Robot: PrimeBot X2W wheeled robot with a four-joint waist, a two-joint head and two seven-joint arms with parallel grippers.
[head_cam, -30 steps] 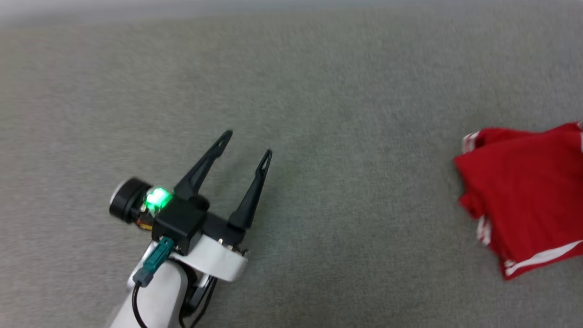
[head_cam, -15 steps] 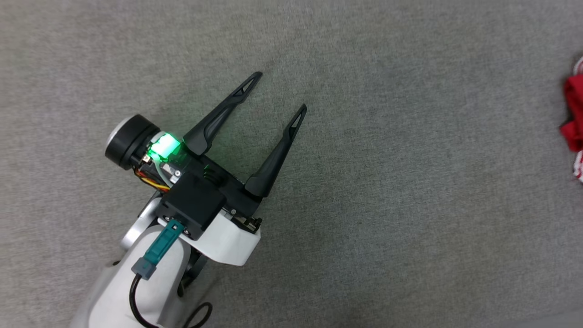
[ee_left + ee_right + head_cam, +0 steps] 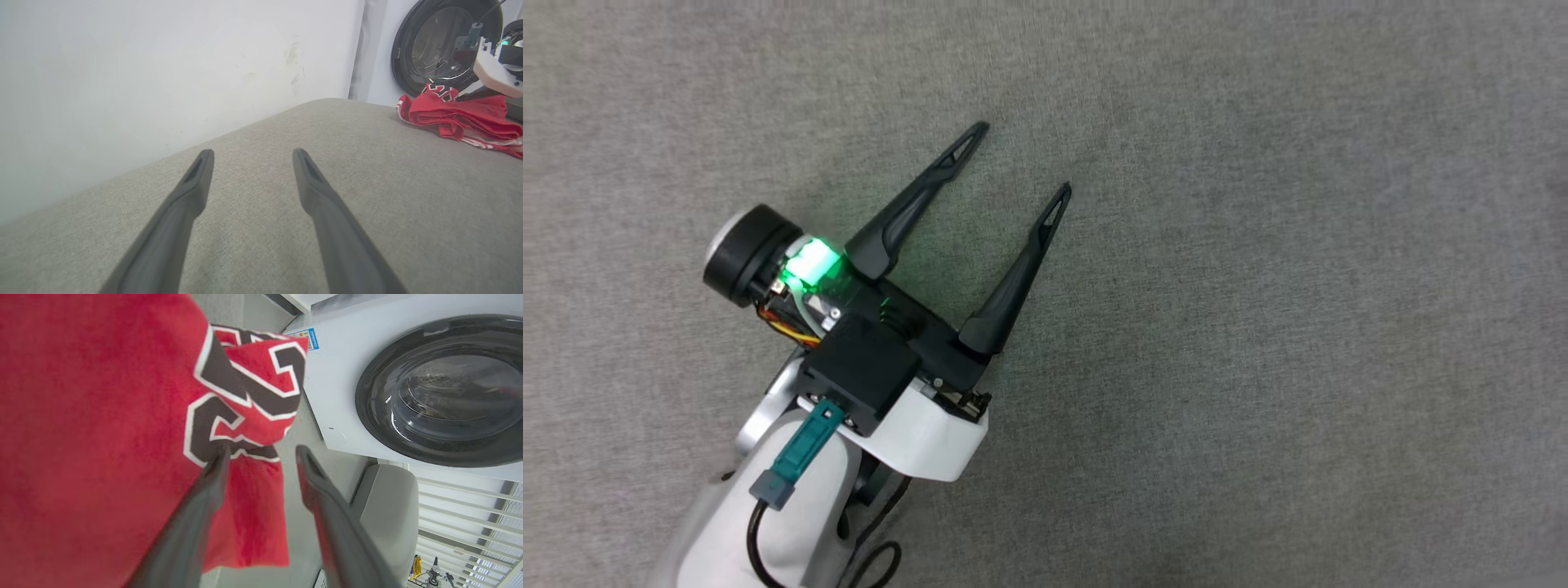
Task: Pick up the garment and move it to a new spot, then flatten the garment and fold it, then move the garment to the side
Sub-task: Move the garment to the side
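Note:
The garment point(image 3: 457, 116), a red shirt with black white-outlined numbers, lies bunched at the far right of the grey padded surface point(image 3: 327, 134) in the left wrist view. My right arm's white wrist point(image 3: 492, 71) hangs right over it there. In the right wrist view the garment point(image 3: 94, 428) is very close, and my right gripper point(image 3: 263, 450) has its jaws apart, with red cloth lying against the left finger point(image 3: 204, 498). My left gripper point(image 3: 1023, 161) stands open and empty over bare grey fabric, far left of the garment. The left wrist view shows the same wide gap in the left gripper point(image 3: 252, 153).
A white washing machine with a dark round door point(image 3: 441, 392) stands just past the garment, and the left wrist view shows the door point(image 3: 441, 45) too. A white wall point(image 3: 163, 61) runs along the far edge of the surface. White blinds point(image 3: 470, 506) hang at the lower right.
The head camera has swung left, so the garment has slid out past the view's right edge. My left gripper stays open and now looks larger and closer.

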